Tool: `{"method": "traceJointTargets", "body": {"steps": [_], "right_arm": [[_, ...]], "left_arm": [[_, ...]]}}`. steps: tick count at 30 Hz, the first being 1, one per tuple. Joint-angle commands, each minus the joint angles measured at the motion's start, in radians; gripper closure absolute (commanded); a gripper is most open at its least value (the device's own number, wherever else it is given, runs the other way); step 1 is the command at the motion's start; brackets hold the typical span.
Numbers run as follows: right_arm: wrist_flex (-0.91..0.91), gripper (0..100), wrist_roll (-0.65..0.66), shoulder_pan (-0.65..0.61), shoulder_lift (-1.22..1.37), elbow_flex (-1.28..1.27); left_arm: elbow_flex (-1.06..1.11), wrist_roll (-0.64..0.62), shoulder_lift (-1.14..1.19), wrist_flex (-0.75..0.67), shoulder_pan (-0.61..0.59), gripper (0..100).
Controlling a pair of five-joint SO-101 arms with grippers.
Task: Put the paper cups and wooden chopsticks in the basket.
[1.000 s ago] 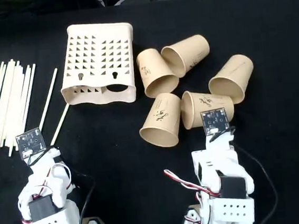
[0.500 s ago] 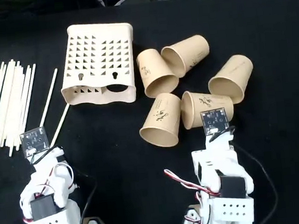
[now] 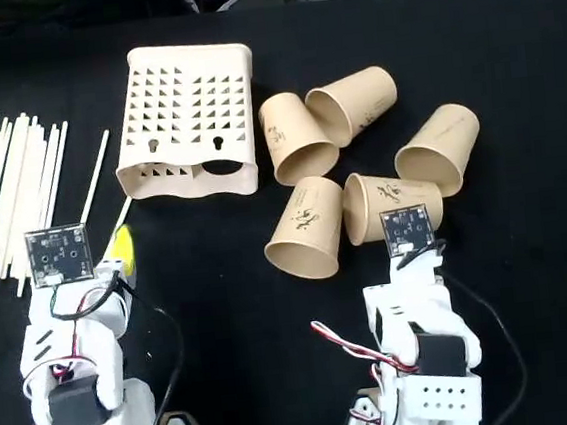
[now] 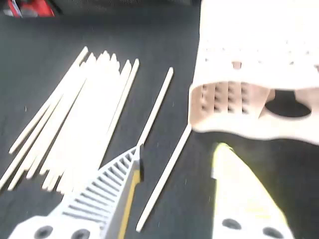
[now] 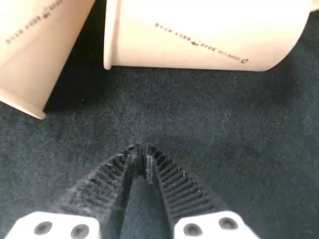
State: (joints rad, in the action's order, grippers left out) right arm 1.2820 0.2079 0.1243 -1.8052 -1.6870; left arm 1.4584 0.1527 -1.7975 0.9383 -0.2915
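Observation:
A pile of wooden chopsticks [image 3: 15,188] lies at the table's left, with two loose ones [image 3: 93,189] beside it. The cream basket [image 3: 189,121] lies on its side, and several paper cups [image 3: 307,228] lie tipped over to its right. My left gripper [image 4: 178,148] is open just above a loose chopstick [image 4: 164,177], which lies between its white finger [image 4: 114,174] and its yellow finger [image 4: 234,179]; the basket's mouth [image 4: 259,109] is just beyond. My right gripper [image 5: 142,149] is shut on nothing, low over the cloth just short of two cups [image 5: 204,35].
Black cloth covers the table. Both arm bases stand at the near edge, the left arm [image 3: 69,334] and the right arm [image 3: 419,320]. Open cloth lies between them and along the far right.
My left arm has risen and leaned forward over the loose chopstick, and its yellow finger has come into sight. The right arm, cups and basket have not moved.

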Motion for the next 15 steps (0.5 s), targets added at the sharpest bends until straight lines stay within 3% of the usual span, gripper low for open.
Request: {"method": "traceJointTargets", "body": {"steps": [1,6,15], "right_arm": [[0.009,98.5,0.000,0.005,-0.067,0.002],[0.009,98.5,0.000,0.005,-0.067,0.002],[0.009,98.5,0.000,0.005,-0.067,0.002]], "left_arm": [[0.018,0.060,0.066,-0.078,0.036,73],[-0.054,0.080,0.305,-0.192,0.039,73],[-0.298,0.078,0.962,-0.477,0.041,73]]}}
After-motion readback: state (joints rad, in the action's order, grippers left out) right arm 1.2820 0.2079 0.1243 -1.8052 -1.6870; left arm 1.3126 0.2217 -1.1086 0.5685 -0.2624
